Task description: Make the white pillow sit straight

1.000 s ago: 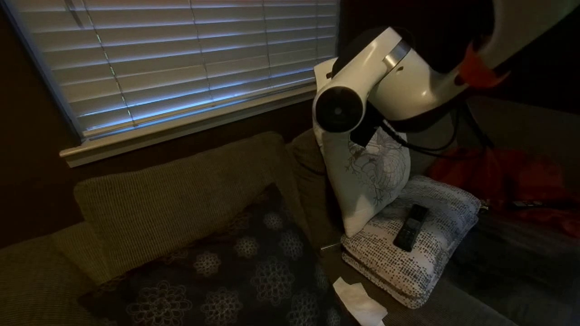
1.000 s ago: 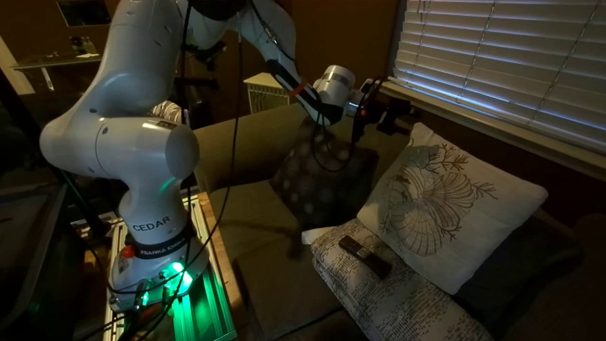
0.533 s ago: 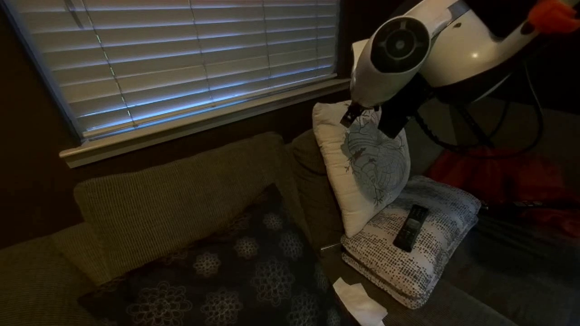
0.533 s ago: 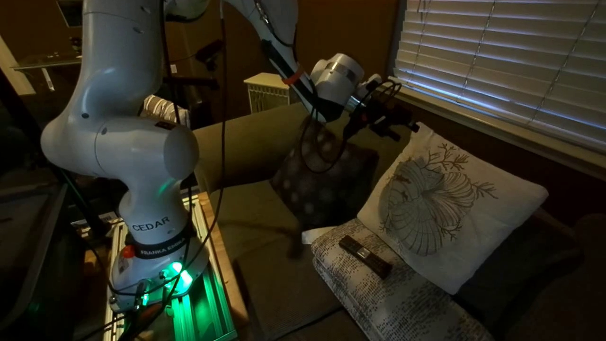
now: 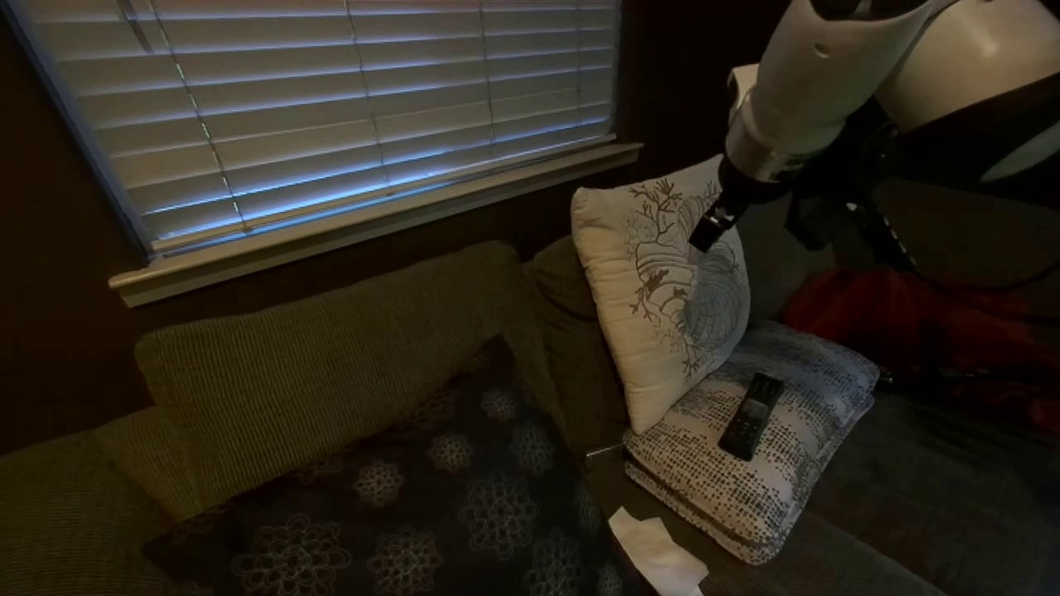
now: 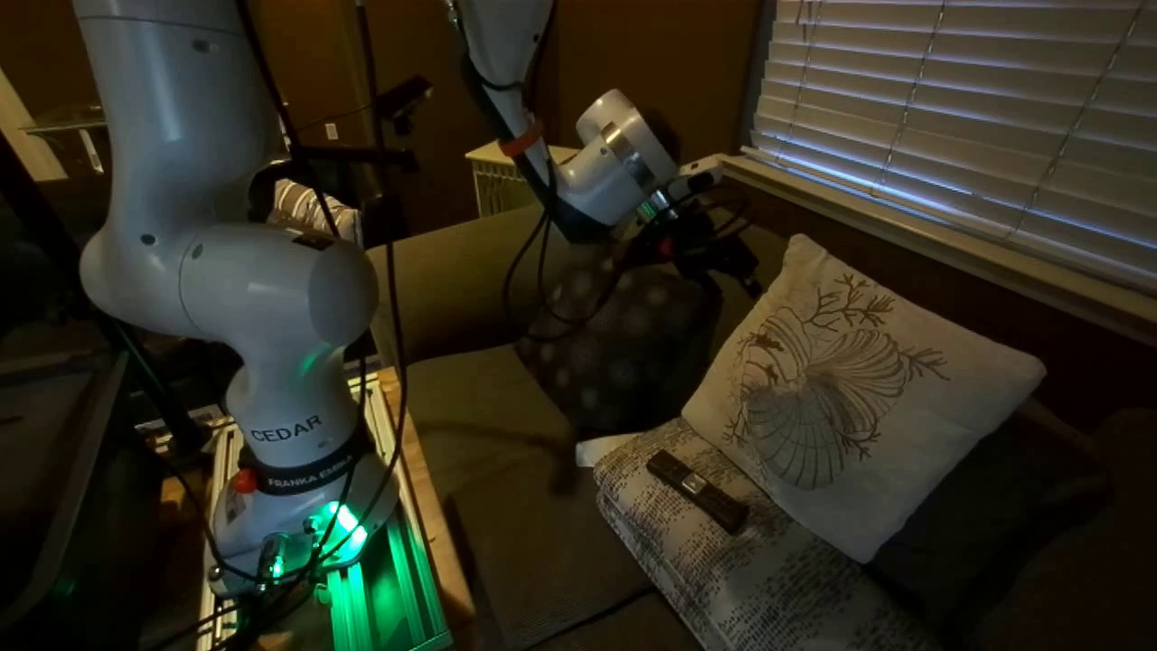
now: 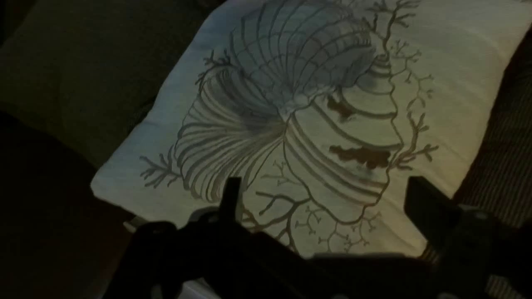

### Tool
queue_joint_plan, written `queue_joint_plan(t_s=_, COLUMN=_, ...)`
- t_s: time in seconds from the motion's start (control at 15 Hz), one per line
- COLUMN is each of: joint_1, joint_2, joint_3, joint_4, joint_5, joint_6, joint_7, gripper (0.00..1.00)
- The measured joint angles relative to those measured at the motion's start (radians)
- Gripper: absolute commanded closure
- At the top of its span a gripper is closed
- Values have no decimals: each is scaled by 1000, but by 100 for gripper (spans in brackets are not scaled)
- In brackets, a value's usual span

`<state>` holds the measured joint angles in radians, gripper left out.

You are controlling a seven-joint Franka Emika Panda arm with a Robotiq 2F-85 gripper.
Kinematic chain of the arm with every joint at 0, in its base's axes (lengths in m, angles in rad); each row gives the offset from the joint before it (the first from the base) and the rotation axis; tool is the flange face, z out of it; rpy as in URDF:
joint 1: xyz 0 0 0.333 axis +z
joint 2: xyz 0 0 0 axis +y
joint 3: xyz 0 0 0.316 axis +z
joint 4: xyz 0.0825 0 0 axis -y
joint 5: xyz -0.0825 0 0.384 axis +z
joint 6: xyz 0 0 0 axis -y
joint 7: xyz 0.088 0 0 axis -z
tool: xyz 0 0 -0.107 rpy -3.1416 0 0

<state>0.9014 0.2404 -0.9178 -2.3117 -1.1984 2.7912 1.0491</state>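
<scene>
The white pillow (image 6: 863,393) leans askew along the back edge of the sofa (image 6: 511,524), its upper corner nearest the gripper (image 7: 324,189). The fingers (image 7: 430,207) stand apart, unloaded; presumably, advance toward that corner.

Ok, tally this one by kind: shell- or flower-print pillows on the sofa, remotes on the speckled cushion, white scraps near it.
Shell- or flower-print pillows: 2 (white pillow, dark pillow)
Remote: 1
White scrap: 1
Total: 4
</scene>
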Motion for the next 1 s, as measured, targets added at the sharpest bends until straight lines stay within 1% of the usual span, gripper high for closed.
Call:
queue_joint_plan(t_s=0.13, joint_1=-7, joint_2=-70, joint_3=2, joint_4=-64, joint_5=111, joint_6=-38, joint_7=-89, gripper=0)
queue_joint_plan(t_s=0.2, joint_1=-8, joint_2=-103, joint_3=2, joint_4=-90, joint_5=169, joint_6=-75, joint_7=-128, gripper=0)
queue_joint_plan(t_s=0.27, joint_1=-42, joint_2=-139, joint_3=40, joint_4=-107, joint_5=212, joint_6=-131, joint_7=-157, gripper=0)
queue_joint_plan(t_s=0.4, joint_1=-186, joint_2=-209, joint_3=194, joint_4=-123, joint_5=294, joint_6=-272, joint_7=-195, gripper=0)
queue_joint_plan(t_s=0.53, joint_1=-341, joint_2=-257, joint_3=351, joint_4=-124, joint_5=404, joint_6=-388, joint_7=-244, gripper=0)
queue_joint_plan(t_s=0.67, joint_1=-502, joint_2=-286, joint_3=507, joint_4=-123, joint_5=492, joint_6=-469, joint_7=-280, gripper=0)
queue_joint_plan(t_s=0.73, joint_1=-570, joint_2=-295, joint_3=569, joint_4=-123, joint_5=518, joint_6=-490, joint_7=-290, gripper=0)
queue_joint_plan(t_s=0.87, joint_1=-680, joint_2=-305, joint_3=660, joint_4=-124, joint_5=529, joint_6=-494, joint_7=-305, gripper=0)
queue_joint_plan(t_s=1.0, joint_1=-760, joint_2=-310, joint_3=719, joint_4=-126, joint_5=519, joint_6=-481, joint_7=-331, gripper=0)
